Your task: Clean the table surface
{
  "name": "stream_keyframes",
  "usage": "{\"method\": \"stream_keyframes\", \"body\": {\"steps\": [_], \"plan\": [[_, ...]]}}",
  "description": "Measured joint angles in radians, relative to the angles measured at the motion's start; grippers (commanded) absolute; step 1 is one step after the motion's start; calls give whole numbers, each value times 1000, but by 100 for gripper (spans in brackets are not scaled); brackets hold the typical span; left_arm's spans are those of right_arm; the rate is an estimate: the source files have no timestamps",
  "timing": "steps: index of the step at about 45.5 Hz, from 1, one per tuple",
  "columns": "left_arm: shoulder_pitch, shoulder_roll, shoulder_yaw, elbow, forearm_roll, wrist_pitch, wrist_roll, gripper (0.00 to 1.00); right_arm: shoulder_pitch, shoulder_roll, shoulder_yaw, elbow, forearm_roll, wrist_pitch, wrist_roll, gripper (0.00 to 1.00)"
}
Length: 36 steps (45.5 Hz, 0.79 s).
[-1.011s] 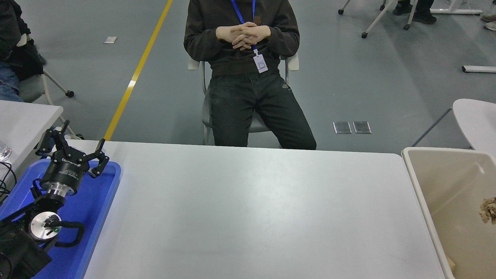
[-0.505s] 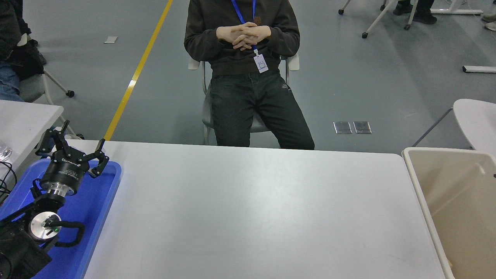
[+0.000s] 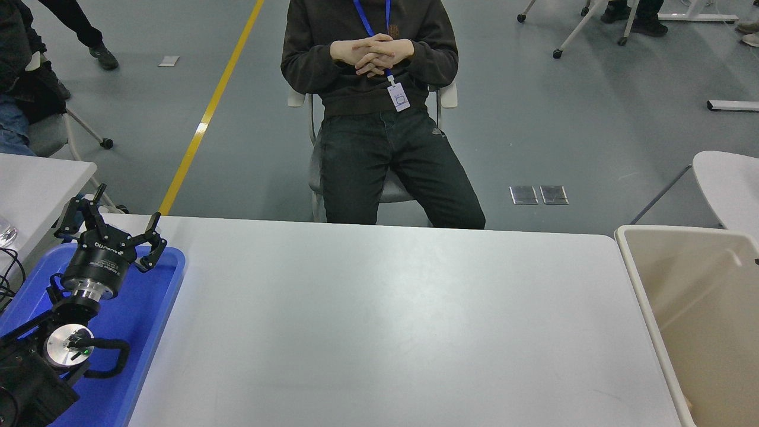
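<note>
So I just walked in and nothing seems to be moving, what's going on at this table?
Nothing is being handled right now. The left gripper is parked, open, over the blue tray at the table's left end. The right arm is out of view. The table surface shows no loose items, and the beige bin stands at its right end. A person sits behind the far side with hands clasped.

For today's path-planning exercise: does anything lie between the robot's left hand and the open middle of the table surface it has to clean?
Nothing visible does. The left hand hovers open over the blue tray at the table's left end, and the table surface beyond the tray's rim shows no objects. The beige bin stands past the right end. The right hand is out of view.
</note>
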Motion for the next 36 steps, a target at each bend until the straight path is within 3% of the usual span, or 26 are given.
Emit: {"method": "stream_keyframes", "body": {"steps": [23, 36], "plan": [[0, 0, 0, 0, 0, 0, 0, 100, 42, -20, 378, 29, 78, 192, 14, 100], [0, 0, 0, 0, 0, 0, 0, 100, 41, 51, 430, 84, 134, 229, 114, 100]]}}
